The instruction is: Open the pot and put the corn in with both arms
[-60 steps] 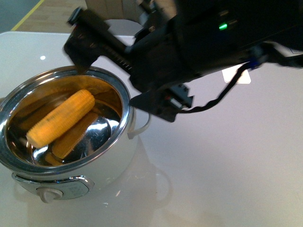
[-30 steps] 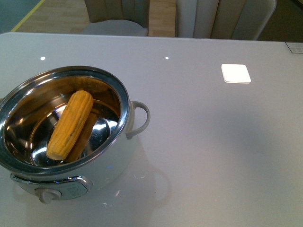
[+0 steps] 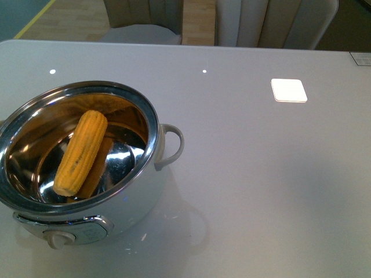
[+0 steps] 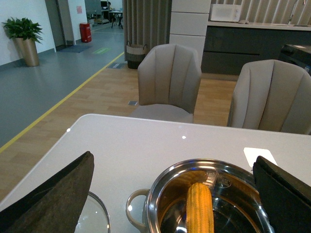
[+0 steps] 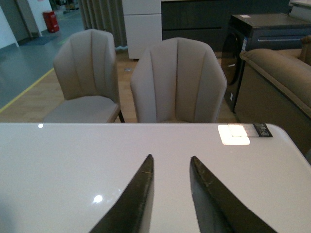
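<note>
One corn [image 3: 80, 153] is seen lying inside the one pot [image 3: 152, 119], slanted, its lower end near the front wall and its upper end towards the back (a yellow reflection lies beside it on the steel floor). The pot is uncovered and stands at the front left of the desk [image 3: 261, 174], its control knob [image 3: 59, 238] facing the front edge and one loop handle [image 3: 171, 145] pointing right. In the left wrist view a second handle [image 4: 134, 208] is shown on the opposite side, and part of a round glass object [image 4: 97, 218] is seen just beside it on the desk.

To the right of the pot the desk is bare up to its far edge, apart from one bright square patch [image 3: 288, 90]. Two chairs [image 5: 177, 82] are set behind the far edge.

The left hand [image 4: 170, 194] is spread wide above the pot, holding nothing. The right hand [image 5: 170, 194] is parted narrowly over bare desk, nothing between its fingers.
</note>
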Controlling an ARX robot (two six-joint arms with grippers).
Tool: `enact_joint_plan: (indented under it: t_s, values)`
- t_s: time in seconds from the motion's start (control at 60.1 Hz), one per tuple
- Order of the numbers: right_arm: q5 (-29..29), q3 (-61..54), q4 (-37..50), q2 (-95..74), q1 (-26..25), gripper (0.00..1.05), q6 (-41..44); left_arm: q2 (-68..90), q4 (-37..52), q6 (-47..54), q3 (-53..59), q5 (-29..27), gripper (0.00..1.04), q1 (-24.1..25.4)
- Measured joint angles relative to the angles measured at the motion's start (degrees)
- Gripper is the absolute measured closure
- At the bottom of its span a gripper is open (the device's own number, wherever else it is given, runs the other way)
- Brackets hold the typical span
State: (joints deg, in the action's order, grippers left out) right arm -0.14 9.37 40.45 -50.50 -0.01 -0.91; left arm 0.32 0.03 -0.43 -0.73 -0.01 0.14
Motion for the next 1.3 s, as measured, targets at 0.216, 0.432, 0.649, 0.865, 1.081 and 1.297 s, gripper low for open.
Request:
enact_joint_plan:
  t_s: [0.216, 0.432, 0.649, 0.865, 1.081, 1.297]
  values:
    - [0.13, -3.78, -3.48, 7.30, 0.00, 1.03, 0.55, 0.00, 0.00, 0.00, 0.00, -0.02, 0.07, 0.00]
    - [0.15, -6.08, -7.91, 14.08, 0.00, 1.03, 0.55, 0.00, 0.00, 0.00, 0.00, 0.00, 0.07, 0.00]
    - [0.22, -8.39, -10.64, 20.06, 0.00, 1.03, 0.57, 0.00, 0.00, 0.00, 0.00, 0.00, 0.07, 0.00]
    - [0.17, -8.39, -17.51, 27.41, 0.00, 1.03, 0.57, 0.00, 0.00, 0.00, 0.00, -0.02, 0.07, 0.00]
    - [0.17, -8.39, -23.67, 33.75, 0.00, 1.03, 0.57, 0.00, -0.02, 0.00, 0.00, 0.00, 0.07, 0.00]
    - [0.17, -8.39, -28.15, 38.27, 0.00, 1.03, 0.57, 0.00, 0.00, 0.00, 0.00, 0.00, 0.07, 0.00]
